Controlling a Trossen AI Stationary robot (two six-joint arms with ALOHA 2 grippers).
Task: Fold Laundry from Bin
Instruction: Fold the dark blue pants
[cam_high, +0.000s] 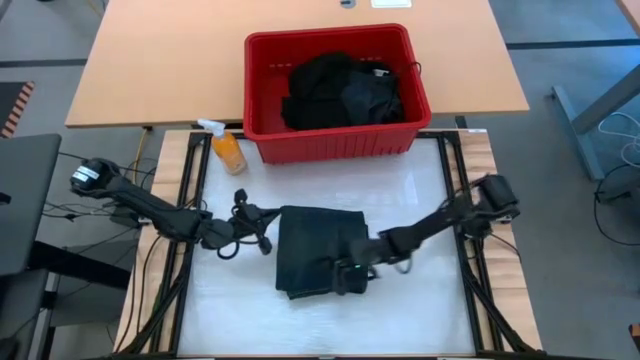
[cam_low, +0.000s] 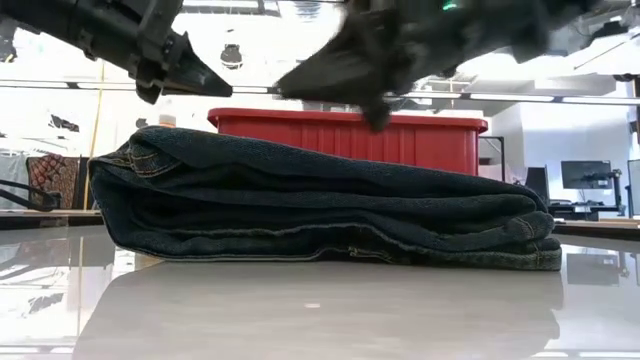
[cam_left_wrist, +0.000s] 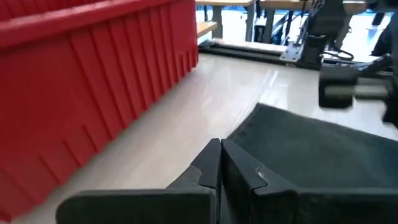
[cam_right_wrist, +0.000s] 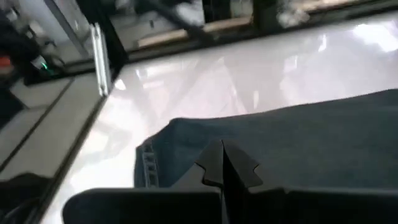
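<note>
A folded dark denim-like garment (cam_high: 318, 250) lies flat on the white table top, several layers thick in the low view (cam_low: 320, 215). My left gripper (cam_high: 264, 242) is shut and hovers just off the garment's left edge (cam_left_wrist: 221, 163). My right gripper (cam_high: 343, 274) is shut and hangs above the garment's near right part (cam_right_wrist: 222, 163). In the low view both grippers (cam_low: 210, 82) (cam_low: 375, 112) stand clear above the cloth. The red bin (cam_high: 335, 145) stands at the far side of the table, with more dark laundry (cam_high: 340, 95) heaped inside.
An orange spray bottle (cam_high: 228, 150) stands by the bin's near left corner. Dark frame rails (cam_high: 452, 200) run along both sides of the white table top. A wooden table (cam_high: 160, 60) lies beyond the bin. Bare white surface (cam_high: 330, 330) shows near the front edge.
</note>
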